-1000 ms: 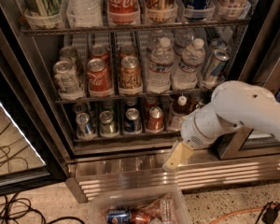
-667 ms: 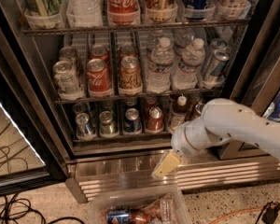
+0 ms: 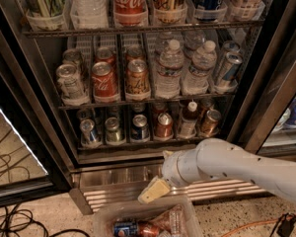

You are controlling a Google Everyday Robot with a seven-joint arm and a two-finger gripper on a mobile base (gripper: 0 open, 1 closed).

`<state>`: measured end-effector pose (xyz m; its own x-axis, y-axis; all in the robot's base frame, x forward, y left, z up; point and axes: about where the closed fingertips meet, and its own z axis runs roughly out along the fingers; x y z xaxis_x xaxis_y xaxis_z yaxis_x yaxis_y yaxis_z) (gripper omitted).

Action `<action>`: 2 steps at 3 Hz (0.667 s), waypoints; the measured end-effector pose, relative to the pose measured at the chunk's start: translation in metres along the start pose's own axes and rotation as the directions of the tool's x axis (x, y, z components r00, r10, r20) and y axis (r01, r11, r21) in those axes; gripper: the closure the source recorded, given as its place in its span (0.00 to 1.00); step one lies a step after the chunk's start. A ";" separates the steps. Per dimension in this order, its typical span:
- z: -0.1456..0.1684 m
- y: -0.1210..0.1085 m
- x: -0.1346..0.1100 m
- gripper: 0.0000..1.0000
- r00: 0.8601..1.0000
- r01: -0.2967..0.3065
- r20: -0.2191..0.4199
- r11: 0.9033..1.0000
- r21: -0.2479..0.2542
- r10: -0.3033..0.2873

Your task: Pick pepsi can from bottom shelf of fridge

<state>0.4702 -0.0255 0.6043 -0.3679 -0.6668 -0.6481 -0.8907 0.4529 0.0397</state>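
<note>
The fridge stands open in the camera view. Its bottom shelf holds a row of small cans behind a thin front rail. The pepsi can is dark blue with a silver top and stands upright near the middle of that row. A silver-and-blue can and a greenish-silver can stand to its left, and a copper-red can to its right. My gripper, cream-tipped on a white arm coming from the right, hangs below the shelf in front of the steel base, apart from the pepsi can.
A small bottle and another can stand at the right of the bottom shelf. The rack above holds cans and water bottles. A clear plastic bin with cans sits on the floor under the gripper. Cables lie at the left.
My arm has swung left and down, taking the gripper from the right of the bottom shelf to in front of the steel base, above the bin. The cans have not moved.
</note>
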 end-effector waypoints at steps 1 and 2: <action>0.001 -0.013 -0.010 0.00 0.999 0.001 0.041 0.998 0.060 -0.004; 0.001 -0.013 -0.010 0.00 0.999 0.001 0.041 0.998 0.060 -0.004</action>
<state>0.4861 -0.0243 0.6093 -0.3534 -0.6434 -0.6790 -0.8735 0.4868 -0.0066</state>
